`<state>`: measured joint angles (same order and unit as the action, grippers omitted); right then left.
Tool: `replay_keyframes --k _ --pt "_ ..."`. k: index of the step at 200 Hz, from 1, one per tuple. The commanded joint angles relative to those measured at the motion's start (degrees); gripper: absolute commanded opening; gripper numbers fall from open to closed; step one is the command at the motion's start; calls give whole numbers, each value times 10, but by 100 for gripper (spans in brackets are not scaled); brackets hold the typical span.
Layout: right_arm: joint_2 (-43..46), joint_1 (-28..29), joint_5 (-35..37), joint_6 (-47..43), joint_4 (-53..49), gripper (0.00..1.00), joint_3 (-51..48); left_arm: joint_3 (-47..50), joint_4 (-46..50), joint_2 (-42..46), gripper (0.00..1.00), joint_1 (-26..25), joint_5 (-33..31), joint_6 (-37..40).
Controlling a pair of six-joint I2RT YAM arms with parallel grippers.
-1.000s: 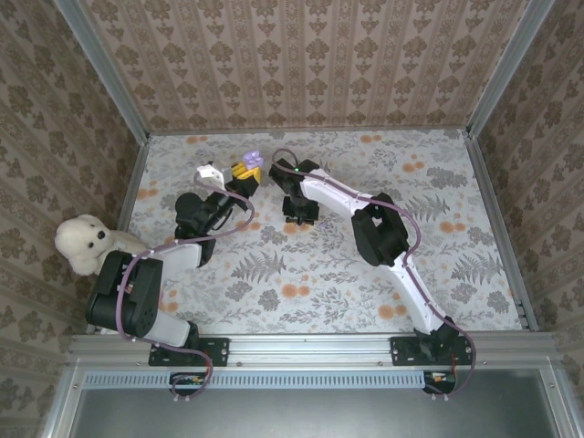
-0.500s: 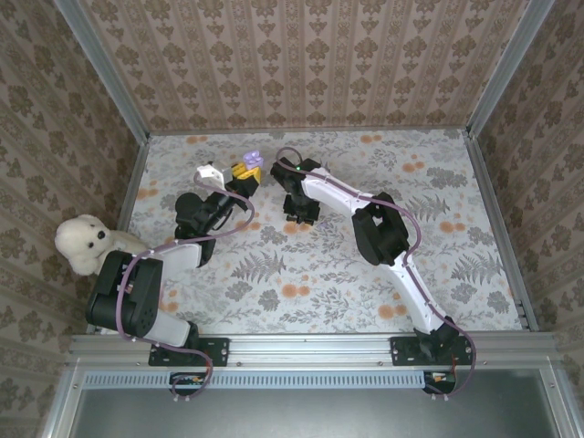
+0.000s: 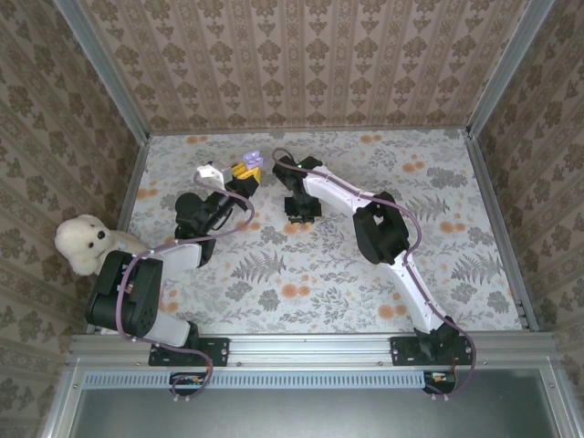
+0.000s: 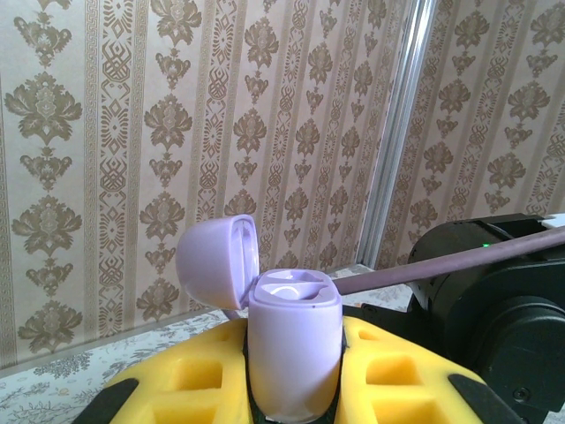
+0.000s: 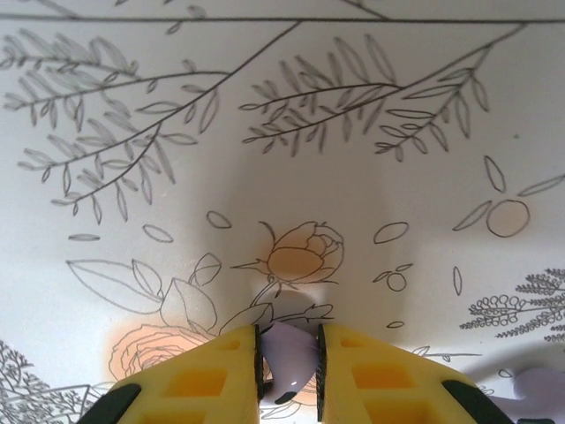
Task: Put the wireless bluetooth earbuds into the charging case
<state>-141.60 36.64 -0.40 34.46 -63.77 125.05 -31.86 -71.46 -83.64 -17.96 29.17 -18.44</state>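
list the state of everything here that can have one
charging case, upright, lid open
left end effector, shut on the charging case
earbud, down at the table, not yet in the case
right end effector, shut on the earbud
plush dog, sitting by the table's left edge, untouched

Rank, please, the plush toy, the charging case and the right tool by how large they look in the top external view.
1. plush toy, clearly largest.
2. right tool, down at the table.
3. charging case, smallest, even though the left tool holds it up nearer the camera.
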Motion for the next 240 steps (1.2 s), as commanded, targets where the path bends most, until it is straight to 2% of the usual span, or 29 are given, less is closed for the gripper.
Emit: replay_keyframes --k 1,41,90,106,142,198,240 --pt "0 19 -1 -88 -27 22 0 -10 -28 -5 0 2 4 -9" --pt "24 38 17 -136 -29 23 -46 -9 -29 -5 0 3 4 -9" --pt "37 50 28 -131 -28 29 -79 -7 -30 -3 0 5 3 -9" --pt "47 49 22 -114 -24 35 -82 -7 -30 -3 0 5 3 -9" --pt "72 50 3 -47 -16 41 -82 -6 -31 -4 0 6 2 -8" --pt "93 49 17 97 -3 43 -95 -6 -30 -4 0 6 2 -8" --pt "80 48 40 130 -5 42 -79 -6 -30 -4 0 7 2 -10"
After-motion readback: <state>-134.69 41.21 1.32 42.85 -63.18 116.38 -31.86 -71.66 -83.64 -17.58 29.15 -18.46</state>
